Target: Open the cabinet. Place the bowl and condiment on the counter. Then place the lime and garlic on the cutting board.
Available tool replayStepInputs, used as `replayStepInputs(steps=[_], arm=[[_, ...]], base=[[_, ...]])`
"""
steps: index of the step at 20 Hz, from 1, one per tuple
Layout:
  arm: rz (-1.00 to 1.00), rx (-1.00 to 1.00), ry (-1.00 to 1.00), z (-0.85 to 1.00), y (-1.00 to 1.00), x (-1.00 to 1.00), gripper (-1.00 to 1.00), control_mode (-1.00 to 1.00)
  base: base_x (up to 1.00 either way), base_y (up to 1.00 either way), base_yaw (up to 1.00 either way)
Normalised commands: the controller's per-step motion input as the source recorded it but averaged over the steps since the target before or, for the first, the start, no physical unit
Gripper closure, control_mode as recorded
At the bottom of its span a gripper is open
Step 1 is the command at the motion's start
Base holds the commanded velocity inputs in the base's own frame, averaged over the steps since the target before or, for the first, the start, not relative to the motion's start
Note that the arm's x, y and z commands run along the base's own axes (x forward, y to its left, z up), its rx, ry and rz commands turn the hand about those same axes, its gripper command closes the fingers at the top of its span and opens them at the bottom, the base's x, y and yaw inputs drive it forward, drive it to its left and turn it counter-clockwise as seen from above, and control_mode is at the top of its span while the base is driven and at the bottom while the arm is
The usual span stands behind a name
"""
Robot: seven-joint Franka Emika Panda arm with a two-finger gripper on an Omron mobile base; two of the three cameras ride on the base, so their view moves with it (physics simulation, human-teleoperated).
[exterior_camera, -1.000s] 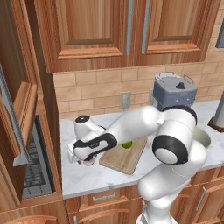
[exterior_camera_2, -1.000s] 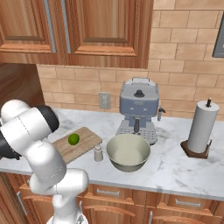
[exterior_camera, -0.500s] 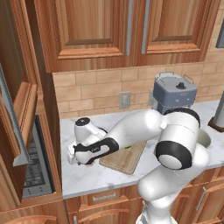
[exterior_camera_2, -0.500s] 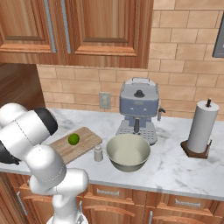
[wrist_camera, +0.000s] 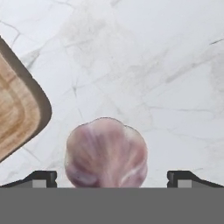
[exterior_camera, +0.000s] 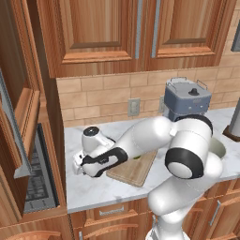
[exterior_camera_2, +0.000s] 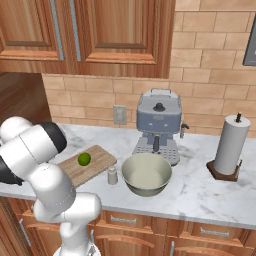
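Down on the counter, the gripper straddles the garlic, fingers wide apart; off-centre closing could roll it.

garlic: base cut off | cutting board: cropped at left edge

Around me stands a tan brick backsplash with a wall outlet, a grey coffee machine before it, a paper-towel roll beside that, and wooden drawers below.
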Motion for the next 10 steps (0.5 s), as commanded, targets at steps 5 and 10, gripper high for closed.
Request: replayStepInputs(steps=[5, 10], arm=[[0.00, 0.01, 0.01, -0.04, -0.11, -0.01, -1.00, -1.00], [-0.01, 0.00, 0.05, 0.01, -0.04, -0.17, -1.00, -1.00]], base=[[0.00, 0.00, 0.00], [0.00, 0.00, 0.00]])
